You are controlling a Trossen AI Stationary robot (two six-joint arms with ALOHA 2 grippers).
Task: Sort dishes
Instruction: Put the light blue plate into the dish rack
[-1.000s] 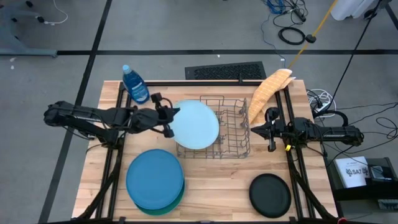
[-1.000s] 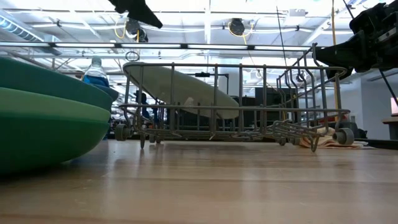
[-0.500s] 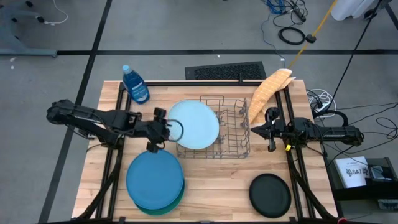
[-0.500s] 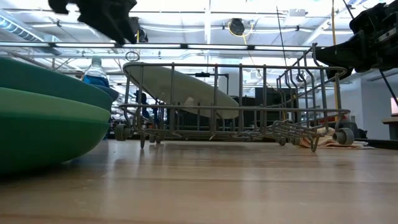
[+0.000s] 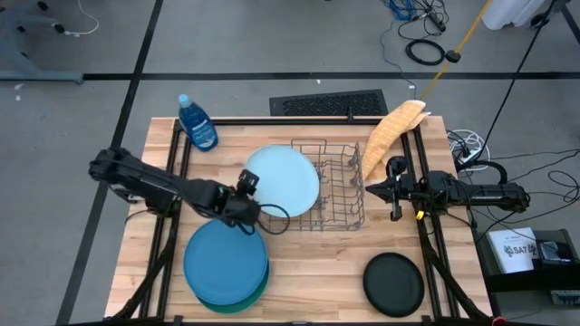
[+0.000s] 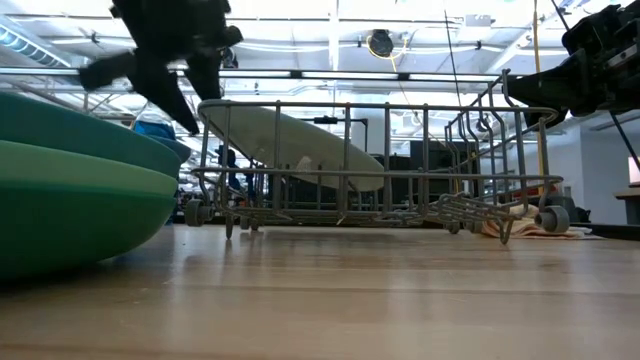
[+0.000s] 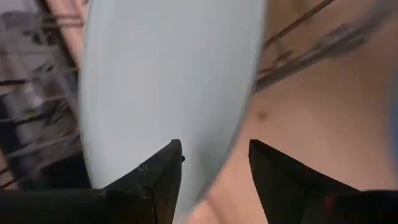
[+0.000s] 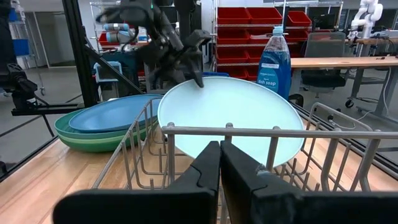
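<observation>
One light blue plate (image 5: 282, 180) already leans in the left end of the wire rack (image 5: 328, 186), just above centre in the high view, so sorting has begun but looks far from done; the stack of plates (image 5: 227, 263) sits at lower left of that frame with a blue one on top and teal and green rims showing beneath, and the black plate (image 5: 393, 281) lies alone at lower right on the table (image 5: 317, 267), none of them yet racked.

The left hand (image 5: 252, 210) hangs between the racked plate and the stack, just off the plate's lower left edge; its fingers are spread apart and hold nothing, as the left wrist view shows, with the pale plate filling the space beyond them. I judge it is placed to grip the racked plate next.

The right hand (image 5: 372, 189) waits at the right end of the rack, fingers pressed together and empty; the soap bottle (image 5: 197, 122) stands at upper left.
</observation>
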